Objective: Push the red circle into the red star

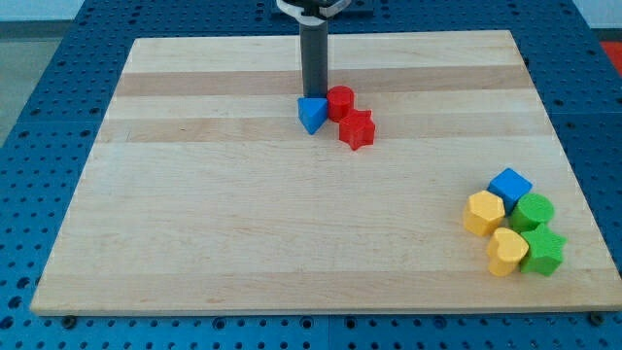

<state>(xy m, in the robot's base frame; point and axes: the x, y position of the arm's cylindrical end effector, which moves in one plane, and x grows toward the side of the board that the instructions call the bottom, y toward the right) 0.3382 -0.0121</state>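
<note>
The red circle [340, 101] sits near the view's top centre on the wooden board. The red star [358, 128] lies just below and right of it, touching it. A blue triangle [312, 114] sits against the circle's left side. My tip [314, 96] stands at the top edge of the blue triangle, just left of the red circle and close to it.
A cluster at the view's lower right holds a blue cube [509, 185], a yellow hexagon [483, 213], a green circle [533, 211], a yellow heart [506, 251] and a green star [542, 251]. The board [243, 224] lies on a blue perforated table.
</note>
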